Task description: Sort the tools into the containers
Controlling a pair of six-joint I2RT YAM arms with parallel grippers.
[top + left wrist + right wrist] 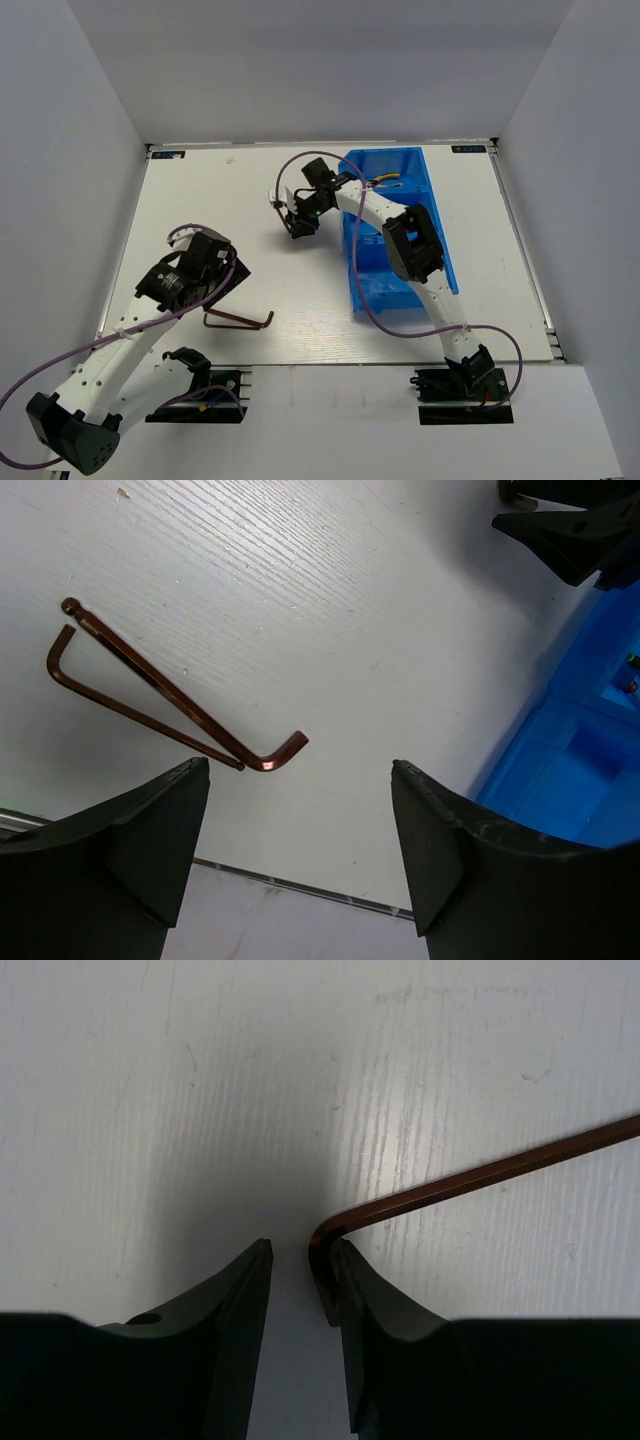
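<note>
Right gripper (300, 1252) is parted narrowly, the short leg of a brown hex key (480, 1178) against one finger only, left of the blue bin (372, 292). Left gripper (300, 775) is wide open and empty, near a ball-ended hex key (165, 687) and a second hex key (140, 720) lying together on the white table (250, 180). Only the overhead view shows yellow-handled pliers (387, 181) in the bin's far compartment; the corner labels (168, 154) are unreadable.

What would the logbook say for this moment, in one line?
left gripper: open, near two hex keys | right gripper: third hex key between fingers, grip unclear | blue bin: yellow-handled tool inside
</note>
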